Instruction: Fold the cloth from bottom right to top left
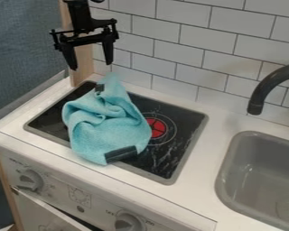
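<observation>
"Largest first: what do you have?"

"Coming down my link, the white bench (222, 125), the grey sink (255, 169) on the right, the black stove top (186, 124) on the left."

"And the cloth?"

"There it is! The blue cloth (114, 128) lies rumpled over the stove top's left part, long axis running roughly top to bottom in my view."

"Your pincer?"

"My pincer (90, 66) hangs up by the cloth's top end, spread wide, nothing in it. So the cloth lies below and slightly right of it."

"Which end matters?"

"The far one, by the dark strip (121, 154). The small dark patch (100, 87) is nearer me, wrong end! I reckon I need to cross the cloth's length, grip low right, then fold up-left."
</observation>
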`<action>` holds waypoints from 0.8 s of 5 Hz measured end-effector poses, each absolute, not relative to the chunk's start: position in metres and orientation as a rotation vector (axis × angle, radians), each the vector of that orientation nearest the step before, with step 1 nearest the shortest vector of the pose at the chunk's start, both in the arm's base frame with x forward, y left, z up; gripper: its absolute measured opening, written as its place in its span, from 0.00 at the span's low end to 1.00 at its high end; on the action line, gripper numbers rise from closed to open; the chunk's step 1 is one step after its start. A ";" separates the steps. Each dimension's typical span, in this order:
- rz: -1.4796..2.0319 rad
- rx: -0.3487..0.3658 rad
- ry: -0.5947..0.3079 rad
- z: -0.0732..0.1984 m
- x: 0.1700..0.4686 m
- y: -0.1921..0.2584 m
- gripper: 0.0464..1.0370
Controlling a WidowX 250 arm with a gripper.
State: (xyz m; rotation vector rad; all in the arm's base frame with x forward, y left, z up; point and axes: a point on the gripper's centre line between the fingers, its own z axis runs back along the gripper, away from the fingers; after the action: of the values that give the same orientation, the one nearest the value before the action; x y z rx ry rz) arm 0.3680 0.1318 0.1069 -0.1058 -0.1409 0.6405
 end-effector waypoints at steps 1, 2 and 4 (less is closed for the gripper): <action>0.637 -0.112 -0.096 0.092 0.364 0.129 0.96; 0.592 -0.142 -0.063 0.079 0.357 0.121 0.96; 0.463 -0.095 -0.066 0.092 0.353 0.112 0.96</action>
State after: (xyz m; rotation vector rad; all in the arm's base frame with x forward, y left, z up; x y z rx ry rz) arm 0.3525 0.1116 0.0925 -0.0946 -0.0661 0.4632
